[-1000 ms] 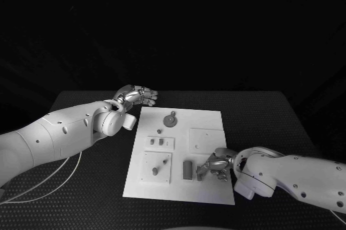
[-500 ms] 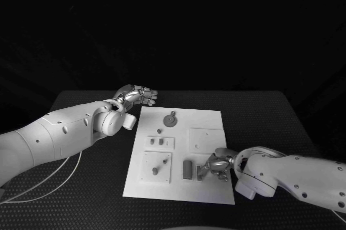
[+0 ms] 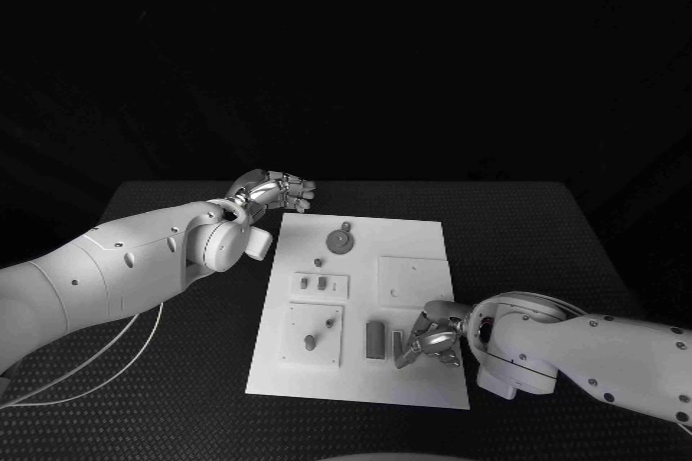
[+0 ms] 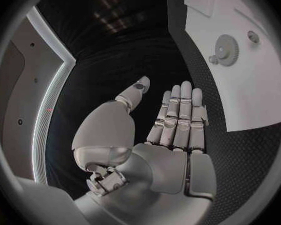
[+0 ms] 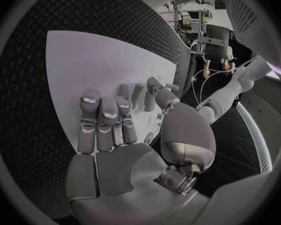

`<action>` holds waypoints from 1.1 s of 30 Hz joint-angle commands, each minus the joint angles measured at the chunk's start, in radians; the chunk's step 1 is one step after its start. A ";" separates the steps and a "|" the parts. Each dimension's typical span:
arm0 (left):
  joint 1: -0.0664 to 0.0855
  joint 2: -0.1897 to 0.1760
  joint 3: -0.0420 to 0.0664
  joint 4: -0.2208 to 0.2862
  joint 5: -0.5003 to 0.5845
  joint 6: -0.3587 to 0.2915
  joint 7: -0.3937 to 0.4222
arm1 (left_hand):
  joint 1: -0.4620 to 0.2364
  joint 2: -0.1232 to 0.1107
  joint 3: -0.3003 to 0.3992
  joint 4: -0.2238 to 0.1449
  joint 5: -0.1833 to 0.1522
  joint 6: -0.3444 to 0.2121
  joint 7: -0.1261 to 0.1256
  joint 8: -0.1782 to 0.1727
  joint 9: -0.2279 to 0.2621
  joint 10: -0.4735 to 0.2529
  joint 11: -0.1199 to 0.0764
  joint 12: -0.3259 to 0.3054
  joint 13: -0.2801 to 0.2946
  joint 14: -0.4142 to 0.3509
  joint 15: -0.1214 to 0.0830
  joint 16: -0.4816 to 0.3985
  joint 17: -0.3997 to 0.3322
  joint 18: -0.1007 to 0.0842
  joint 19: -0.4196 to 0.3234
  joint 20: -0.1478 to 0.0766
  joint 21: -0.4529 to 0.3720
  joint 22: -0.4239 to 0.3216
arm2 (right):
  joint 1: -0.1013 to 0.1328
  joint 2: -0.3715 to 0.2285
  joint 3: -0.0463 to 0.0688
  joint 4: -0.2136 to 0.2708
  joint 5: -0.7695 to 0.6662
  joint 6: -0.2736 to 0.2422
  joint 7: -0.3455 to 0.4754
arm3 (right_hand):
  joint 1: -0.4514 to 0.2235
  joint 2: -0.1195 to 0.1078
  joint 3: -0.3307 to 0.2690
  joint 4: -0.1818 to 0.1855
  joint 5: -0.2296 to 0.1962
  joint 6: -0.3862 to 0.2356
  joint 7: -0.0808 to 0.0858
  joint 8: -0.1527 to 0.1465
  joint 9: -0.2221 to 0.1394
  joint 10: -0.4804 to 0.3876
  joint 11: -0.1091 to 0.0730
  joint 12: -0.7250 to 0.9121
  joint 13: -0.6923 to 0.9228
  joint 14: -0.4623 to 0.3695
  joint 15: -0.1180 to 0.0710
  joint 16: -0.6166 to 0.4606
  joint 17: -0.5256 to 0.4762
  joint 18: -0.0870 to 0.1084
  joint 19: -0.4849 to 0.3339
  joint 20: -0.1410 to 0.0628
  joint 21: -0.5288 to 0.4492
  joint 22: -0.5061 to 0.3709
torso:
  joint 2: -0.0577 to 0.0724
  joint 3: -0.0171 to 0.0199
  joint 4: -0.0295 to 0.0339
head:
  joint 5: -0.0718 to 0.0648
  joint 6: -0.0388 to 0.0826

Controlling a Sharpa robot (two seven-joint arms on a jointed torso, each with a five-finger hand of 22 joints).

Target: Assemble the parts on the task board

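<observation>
The white task board [image 3: 392, 231] lies in the middle of the table. A grey gear [image 3: 340, 241] sits near its far edge, and small grey pieces lie in its left insets. Two upright grey bars [image 3: 375, 339] stand near its near edge. My right hand [image 3: 431, 336] hovers low over the near right part of the board, its fingers reaching toward the bars. In the right wrist view this hand [image 5: 115, 135] is partly closed over the board [image 5: 84, 60], with the bars [image 5: 138, 96] just past the fingertips and nothing in its grip. My left hand [image 3: 274, 192] floats off the far left corner, empty, with its fingers straight [image 4: 178, 120].
In the left wrist view the gear [image 4: 227, 47] and a small peg [image 4: 253, 36] lie on the board [image 4: 259, 95]. The black table [image 3: 534, 241] spreads out on both sides of the board. A thin white cable [image 3: 87, 366] trails under the left arm.
My right hand has slid slightly toward the board's near edge, closer to the grey bars. The left hand has not moved.
</observation>
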 commanded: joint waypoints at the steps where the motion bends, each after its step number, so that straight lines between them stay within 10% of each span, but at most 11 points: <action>1: 0.001 0.001 0.001 0.002 -0.001 0.012 0.004 | -0.007 0.002 -0.001 0.008 -0.005 0.001 -0.007 0.007 -0.001 0.005 0.001 0.005 -0.002 0.003 0.006 -0.005 0.002 0.014 0.003 0.000 -0.004 0.001 | -0.001 0.001 0.000 -0.001 -0.035 0.030 0.003 | 0.000 -0.002 -0.008 0.001 -0.006 -0.008 0.001 -0.002 0.002 -0.007 -0.001 -0.003 0.001 -0.008 -0.001 -0.006 0.002 0.021 -0.009 -0.002 0.002 0.001 | 0.000 -0.0003 0.0002 | 0.000 -0.001; 11: 0.001 0.002 0.001 0.002 -0.001 0.014 0.005 | -0.011 0.003 -0.001 0.012 -0.005 0.000 -0.007 0.007 -0.002 0.005 0.001 0.005 -0.002 0.003 0.006 -0.007 0.004 0.014 0.004 0.000 -0.005 0.002 | -0.001 0.009 0.000 -0.012 -0.030 0.022 -0.004 | -0.017 0.047 -0.001 0.046 -0.008 0.000 -0.004 0.004 0.007 0.005 -0.006 0.002 0.001 -0.003 -0.004 -0.004 0.003 0.021 -0.001 -0.003 0.002 -0.002 | 0.000 -0.0005 0.0003 | 0.001 -0.003; 22: 0.001 0.002 0.001 0.001 -0.001 0.014 0.004 | -0.012 0.004 -0.001 0.013 -0.004 0.000 -0.007 0.008 -0.002 0.005 0.001 0.005 -0.003 0.003 0.006 -0.008 0.005 0.014 0.004 0.000 -0.006 0.003 | -0.001 0.019 -0.001 -0.019 -0.058 0.013 -0.007 | 0.066 0.158 0.106 0.022 -0.008 0.010 -0.009 0.008 0.009 0.030 -0.010 0.022 0.012 0.000 -0.008 -0.004 0.002 0.020 -0.003 -0.004 0.003 -0.001 | 0.000 -0.0002 -0.0006 | 0.002 -0.006; 33: 0.001 0.003 0.001 0.001 -0.001 0.014 0.004 | -0.011 0.004 -0.001 0.013 -0.004 0.000 -0.007 0.008 -0.003 0.005 0.001 0.005 -0.003 0.003 0.006 -0.008 0.005 0.014 0.004 0.000 -0.007 0.003 | -0.001 0.020 -0.001 -0.020 -0.075 -0.005 -0.007 | 0.069 0.162 0.153 -0.004 -0.009 0.017 -0.010 0.011 0.011 0.044 -0.011 0.033 0.019 0.004 -0.008 -0.004 0.002 0.021 0.001 0.003 0.008 0.001 | 0.000 -0.0008 -0.0003 | 0.001 -0.006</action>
